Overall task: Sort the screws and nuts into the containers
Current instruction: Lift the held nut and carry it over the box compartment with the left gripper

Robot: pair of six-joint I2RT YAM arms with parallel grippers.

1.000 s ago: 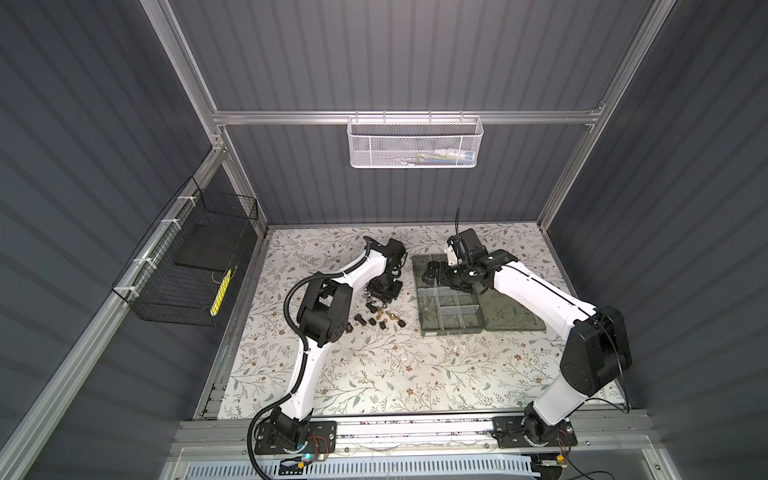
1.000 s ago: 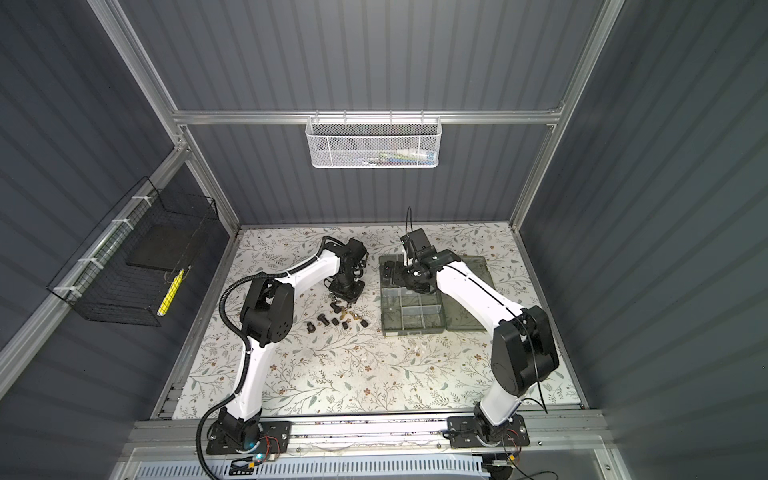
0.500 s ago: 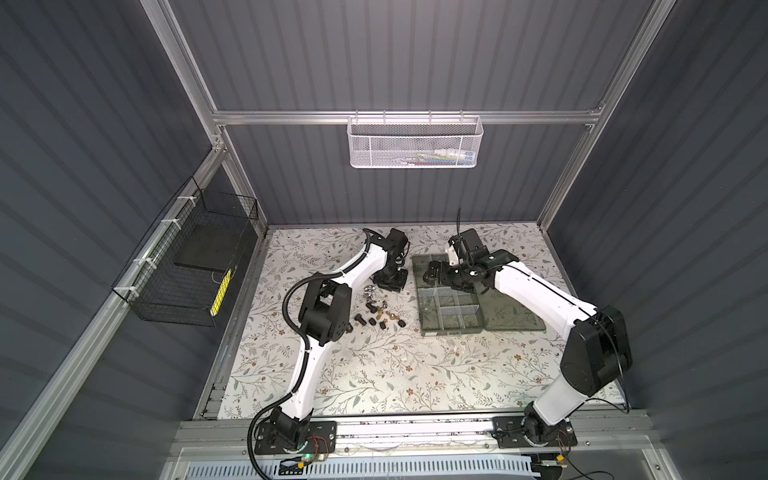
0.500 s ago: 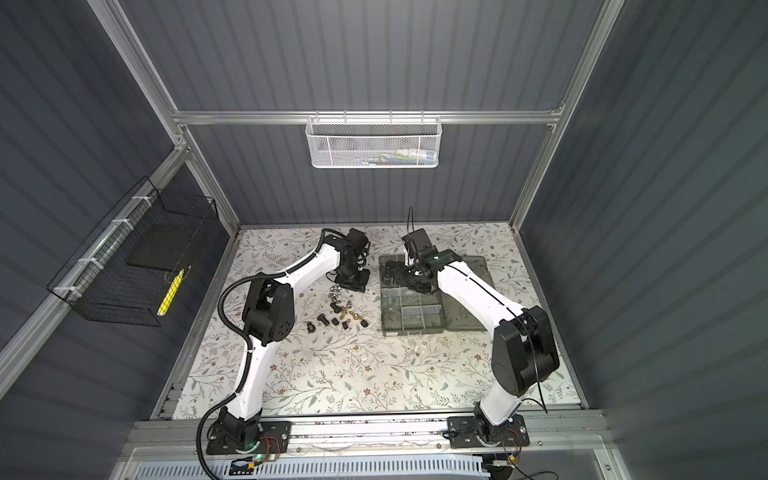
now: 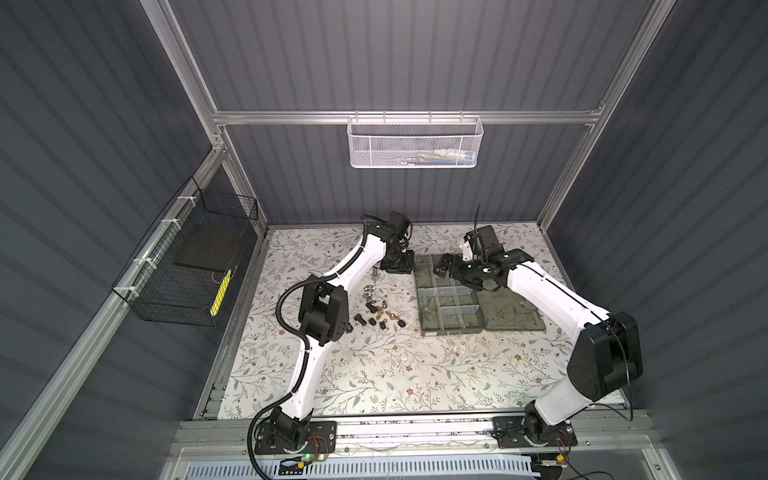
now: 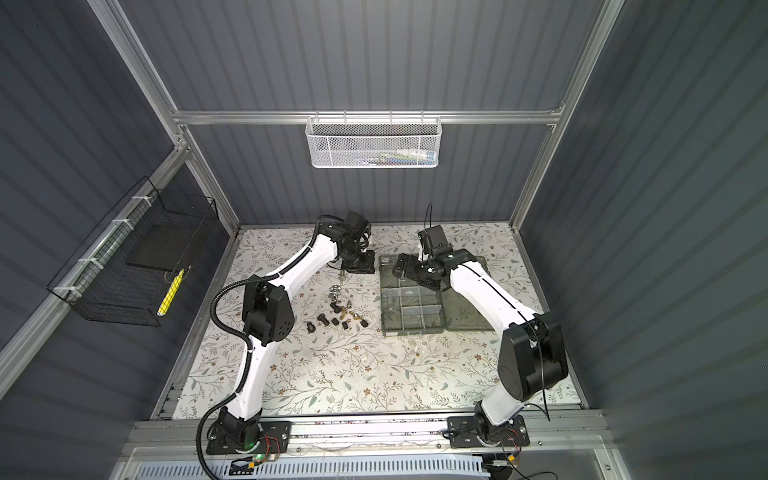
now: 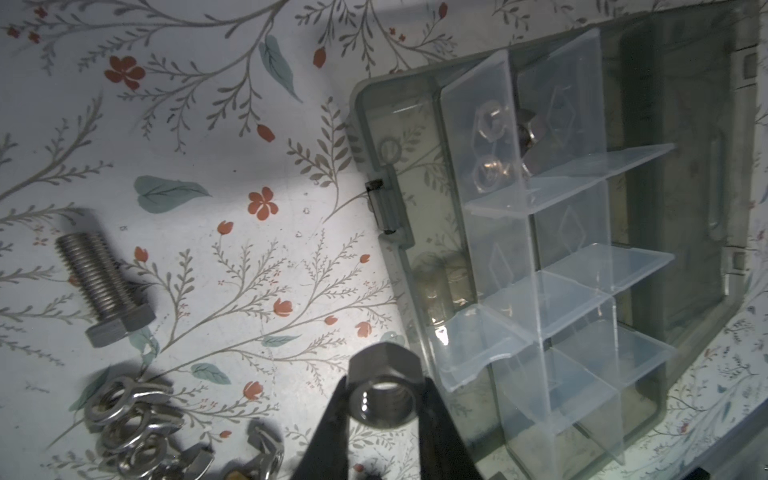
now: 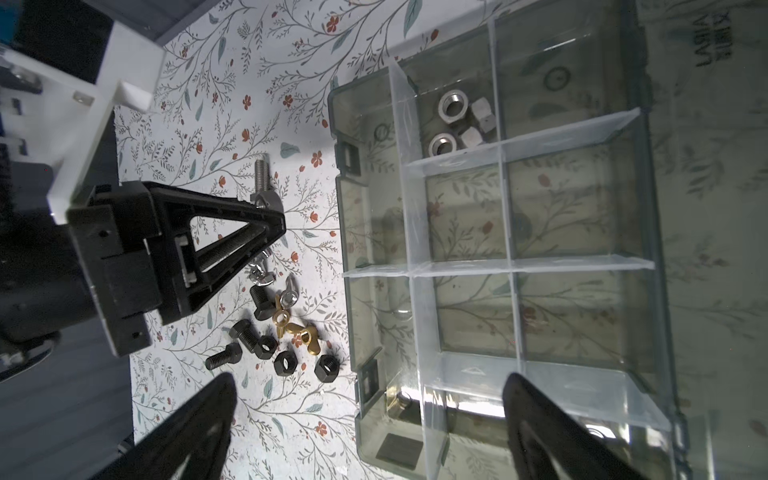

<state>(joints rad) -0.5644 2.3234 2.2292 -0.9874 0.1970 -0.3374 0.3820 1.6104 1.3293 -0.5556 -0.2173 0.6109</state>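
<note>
My left gripper [image 7: 384, 392] is shut on a silver hex nut [image 7: 382, 374] and hangs just beside the far left corner of the smoky organiser box [image 7: 374, 137]. In both top views this gripper [image 5: 397, 266] [image 6: 359, 264] stands left of the box [image 5: 422, 307] [image 6: 384, 307]. My right gripper [image 8: 370, 382] [image 5: 446, 266] is open above the box's edge [image 8: 345, 208], with nothing held. Several silver nuts [image 8: 461, 120] lie in one compartment. Loose black screws and nuts [image 8: 286, 361], brass pieces [image 8: 297, 328] and a silver bolt [image 7: 104, 282] lie on the floral mat.
The box's lid [image 5: 515, 307] lies open flat to its right. A pile of silver wing nuts sits near the bolt. A white mesh basket [image 5: 413, 143] hangs on the back wall and a black wire basket [image 5: 187, 266] on the left wall.
My left gripper has left the loose pile and moved toward the back and slightly right, to the box's far left corner, carrying the nut. The right arm has hardly moved.
</note>
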